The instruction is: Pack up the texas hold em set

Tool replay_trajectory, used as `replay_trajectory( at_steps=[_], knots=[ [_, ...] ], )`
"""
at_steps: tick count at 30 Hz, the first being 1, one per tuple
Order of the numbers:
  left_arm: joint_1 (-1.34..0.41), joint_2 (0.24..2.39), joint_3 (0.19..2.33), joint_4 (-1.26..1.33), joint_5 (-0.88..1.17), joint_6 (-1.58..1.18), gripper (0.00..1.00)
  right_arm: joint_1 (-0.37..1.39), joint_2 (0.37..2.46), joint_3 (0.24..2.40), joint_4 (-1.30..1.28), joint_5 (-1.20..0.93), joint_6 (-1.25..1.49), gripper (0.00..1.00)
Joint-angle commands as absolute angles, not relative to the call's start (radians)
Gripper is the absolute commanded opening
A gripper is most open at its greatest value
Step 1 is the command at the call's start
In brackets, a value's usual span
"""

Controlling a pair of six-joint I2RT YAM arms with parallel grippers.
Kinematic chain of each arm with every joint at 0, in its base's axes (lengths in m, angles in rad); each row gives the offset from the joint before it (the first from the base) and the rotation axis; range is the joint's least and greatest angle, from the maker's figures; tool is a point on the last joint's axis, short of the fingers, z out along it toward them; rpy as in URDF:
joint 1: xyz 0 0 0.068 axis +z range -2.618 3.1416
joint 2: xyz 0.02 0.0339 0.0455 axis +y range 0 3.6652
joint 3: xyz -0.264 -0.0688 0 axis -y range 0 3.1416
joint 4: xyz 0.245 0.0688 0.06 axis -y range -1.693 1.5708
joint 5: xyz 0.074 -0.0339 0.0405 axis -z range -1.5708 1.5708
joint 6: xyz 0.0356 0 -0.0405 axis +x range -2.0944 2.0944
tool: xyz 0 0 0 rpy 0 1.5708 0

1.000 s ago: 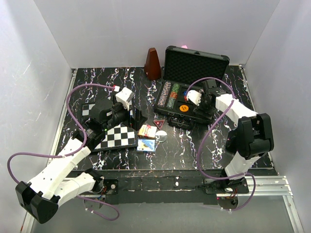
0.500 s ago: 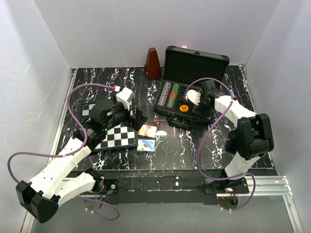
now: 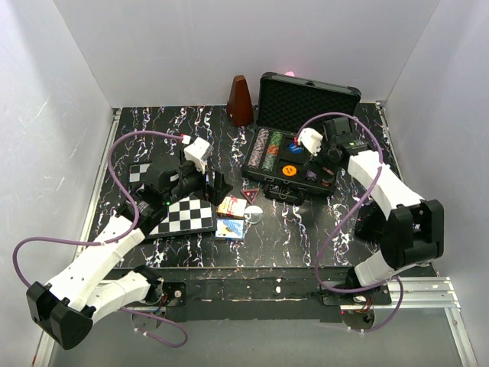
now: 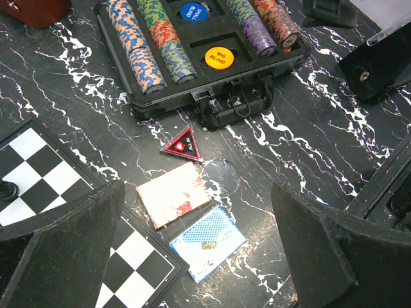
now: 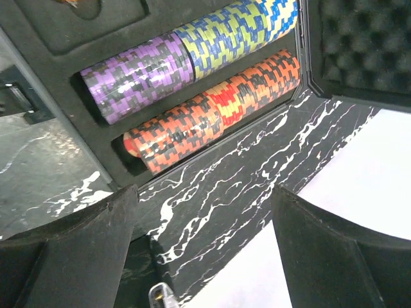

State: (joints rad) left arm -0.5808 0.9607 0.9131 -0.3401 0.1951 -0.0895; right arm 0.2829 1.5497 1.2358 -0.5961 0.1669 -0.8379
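The texas hold em set's black case [image 3: 263,177] lies open, its foam-lined lid [image 3: 308,103] upright. Rows of striped chips [image 4: 138,51] fill it, with a yellow button [image 4: 217,58] and a blue one [image 4: 193,11]. In front on the table lie a red-white card box [image 4: 173,194], a blue card box [image 4: 207,242], a red triangular marker [image 4: 183,145] and a clear disc [image 4: 221,176]. My left gripper [image 4: 197,186] hovers open above the card boxes. My right gripper [image 5: 204,192] is open and empty over the case's right edge, beside purple and orange chips [image 5: 173,122].
A chessboard [image 3: 183,215] lies under my left arm, its corner next to the blue card box. A brown metronome [image 3: 240,101] stands left of the lid. White walls close in the back and sides. My right arm's base [image 4: 379,58] stands at the table's front edge.
My right gripper has opened wider and drawn back and up from the case's front right part to its right edge. The left arm has stayed put.
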Motion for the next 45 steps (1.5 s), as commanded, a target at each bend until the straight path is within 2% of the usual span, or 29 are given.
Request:
replay_trajectory(
  at_steps=[1, 8, 15, 20, 23, 27, 35, 45],
  knots=[
    [-0.580, 0.954, 0.910, -0.342, 0.204, -0.081, 0.98, 0.287, 1.461, 1.258, -0.638, 0.092, -0.715, 0.89],
    [-0.580, 0.954, 0.905, -0.339, 0.184, -0.084, 0.98, 0.287, 1.269, 1.143, -0.447, -0.043, -0.508, 0.89],
    [-0.578, 0.951, 0.897, -0.334, 0.149, -0.089, 0.98, 0.285, 1.120, 1.060, -0.310, -0.026, -0.275, 0.92],
    [-0.578, 0.951, 0.893, -0.337, 0.120, -0.098, 0.98, 0.273, 1.081, 1.055, -0.339, 0.081, -0.068, 0.93],
    [-0.580, 0.951, 0.891, -0.342, 0.103, -0.104, 0.98, 0.246, 1.083, 1.062, -0.394, 0.109, 0.075, 0.89],
    [-0.580, 0.950, 0.885, -0.365, 0.080, -0.127, 0.98, 0.238, 1.077, 1.039, -0.445, 0.069, 0.214, 0.84],
    [-0.606, 0.831, 0.778, -0.439, -0.078, -0.259, 0.93, 0.239, 1.035, 0.971, -0.534, -0.024, 0.391, 0.82],
    [-0.652, 0.986, 0.804, -0.483, -0.040, -0.354, 0.95, 0.270, 0.977, 0.848, -0.543, -0.098, 0.537, 0.84]
  ],
)
